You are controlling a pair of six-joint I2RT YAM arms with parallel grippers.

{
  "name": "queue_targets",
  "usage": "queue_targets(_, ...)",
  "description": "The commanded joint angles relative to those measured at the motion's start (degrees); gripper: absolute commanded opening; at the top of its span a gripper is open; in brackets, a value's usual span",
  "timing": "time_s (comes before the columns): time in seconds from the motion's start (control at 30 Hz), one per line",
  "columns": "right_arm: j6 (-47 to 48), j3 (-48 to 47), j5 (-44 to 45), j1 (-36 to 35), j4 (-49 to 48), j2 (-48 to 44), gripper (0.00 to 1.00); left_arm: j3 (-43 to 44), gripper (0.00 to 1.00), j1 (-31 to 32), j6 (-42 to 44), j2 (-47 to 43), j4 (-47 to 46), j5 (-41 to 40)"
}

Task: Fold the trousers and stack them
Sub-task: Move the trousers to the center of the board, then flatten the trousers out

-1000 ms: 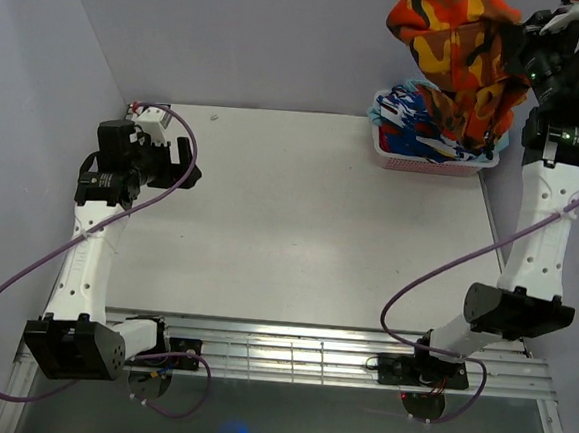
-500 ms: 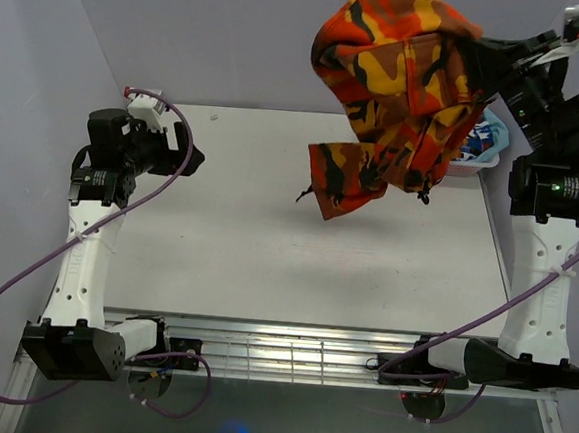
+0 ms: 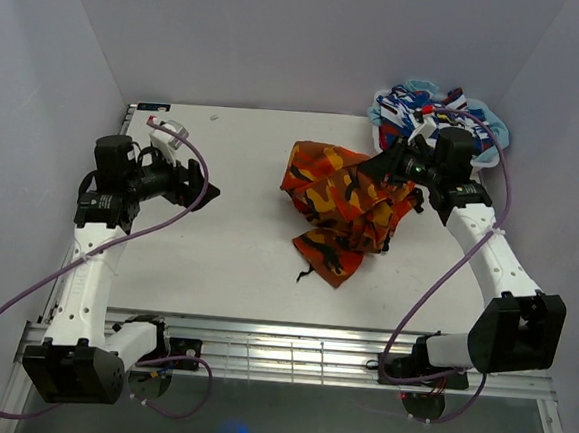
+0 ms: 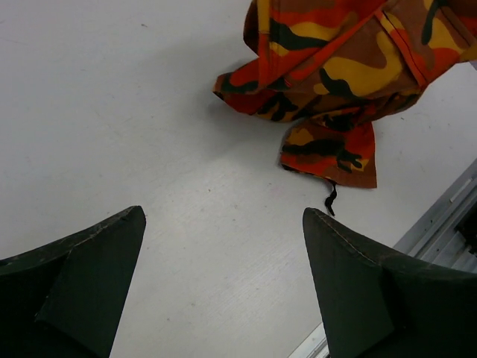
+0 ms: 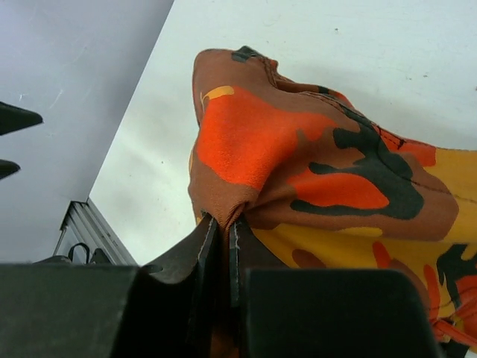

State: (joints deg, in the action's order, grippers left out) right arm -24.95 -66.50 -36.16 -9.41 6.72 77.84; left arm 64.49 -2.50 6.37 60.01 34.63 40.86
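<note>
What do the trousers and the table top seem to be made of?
The trousers look like soft woven cloth, perhaps cotton, with a matte finish: they crumple into folds and show stitched seams and a fine weave in the right wrist view. The table looks like a hard, smooth white board, perhaps laminate or painted: it is flat and even, with soft shadows.
</note>
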Motion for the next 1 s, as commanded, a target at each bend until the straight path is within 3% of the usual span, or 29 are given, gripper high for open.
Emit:
queue_targets(0.0, -2.8, -6.0, 0.3, -4.6, -8.3, -2.4, 0.08, -1.9, 0.97, 0.0, 2.9, -2.7, -3.2, 8.1)
queue_targets(0.07, -4.4, -5.9, 1.2, -7.9, -8.2, 0.4, 0.08, -1.9, 0.97, 0.4, 3.8, -2.0, -4.0, 10.6)
queue_targets(0.13, -5.8, -5.9, 1.4, -10.7, -8.6, 3.0, 0.16, -1.5, 0.96, 1.0, 5.1, -0.1, -4.0, 11.0)
queue_targets(0.17, -6.4, -5.6, 1.3, -11.5, -10.8, 5.1, 0.30, -0.9, 0.96, 1.5, 5.9, 0.6, -3.8, 11.0)
queue_targets(0.2, -6.9, -4.3, 1.5, -12.0, -12.2, 5.8, 0.74, -0.6, 0.96, 1.5, 7.9, 1.2, -3.3, 11.0)
queue_targets(0.23, -6.8, -4.3, 2.1, -12.3, -12.4, 6.5, 0.90, -0.1, 0.95, 2.9, 9.1, 2.6, -2.2, 10.9)
queue_targets(0.27, -6.3, -4.9, 2.5, -12.2, -12.0, 8.0, 0.98, 0.8, 0.95, 4.2, 10.0, 3.2, -1.8, 9.5)
queue_targets(0.3, -5.2, -6.2, 2.9, -12.0, -9.6, 8.6, 0.90, 1.1, 0.95, 6.3, 10.8, 3.6, -1.4, 8.6)
queue_targets(0.43, 8.6, -15.3, 5.8, -8.1, 0.9, 9.7, 0.90, 1.0, 0.95, 14.5, 14.8, 5.2, -1.8, 1.2)
queue_targets(0.6, 15.3, -18.4, 3.9, 1.7, 9.6, 6.2, 0.90, 3.0, 0.95, 35.7, 18.8, 11.8, -4.1, -15.4)
queue_targets(0.77, 21.8, -14.1, 3.0, 16.5, 20.2, 2.9, 0.95, 16.2, 0.95, 47.9, 21.6, 26.1, -2.4, -26.3)
queue_targets(0.97, 22.1, -6.4, -3.8, 33.7, 23.0, -1.5, 0.94, 39.2, 0.91, 55.5, 28.1, 50.6, 4.6, -33.7)
